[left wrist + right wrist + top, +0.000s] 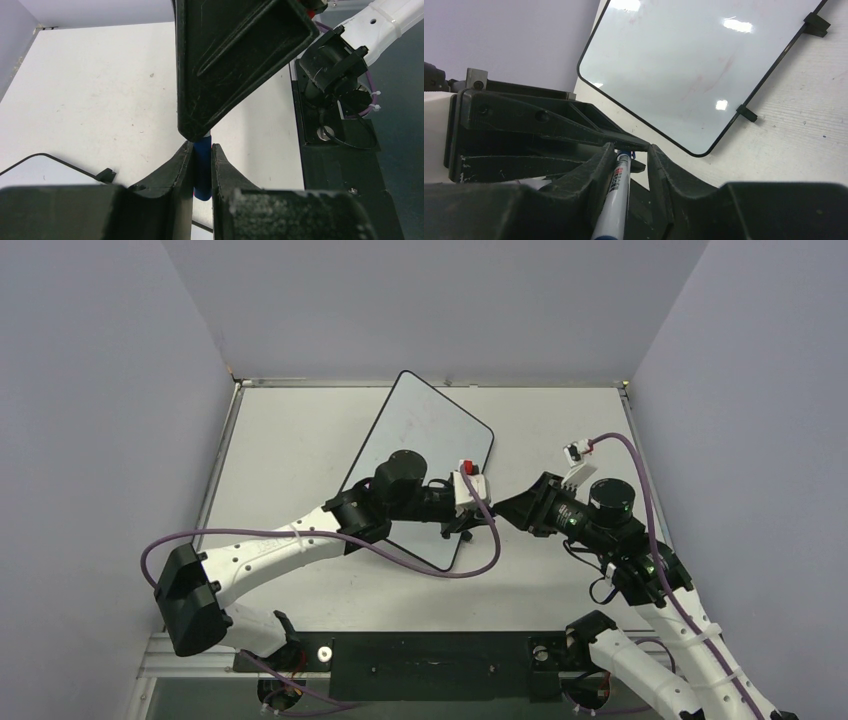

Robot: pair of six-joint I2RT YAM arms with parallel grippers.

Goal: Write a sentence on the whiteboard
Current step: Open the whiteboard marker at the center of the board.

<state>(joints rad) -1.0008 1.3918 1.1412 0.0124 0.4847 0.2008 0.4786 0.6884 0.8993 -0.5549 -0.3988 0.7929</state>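
The whiteboard (430,425) lies tilted at the back of the table, with a thin black frame and two black tabs (746,113). Its surface (704,65) shows only faint smudges, and no sentence is visible on it. My left gripper (202,147) is shut on the blue end of a marker (202,170) above the board's near corner. My right gripper (631,149) faces it tip to tip. Its jaws stand around the white marker barrel (619,190), which rests against one finger with a gap to the other. In the top view both grippers meet at the board's right edge (495,508).
Purple cables loop from both arms over the table's near half (440,570). The black base plate (430,655) runs along the near edge. Grey walls close in the left, back and right sides.
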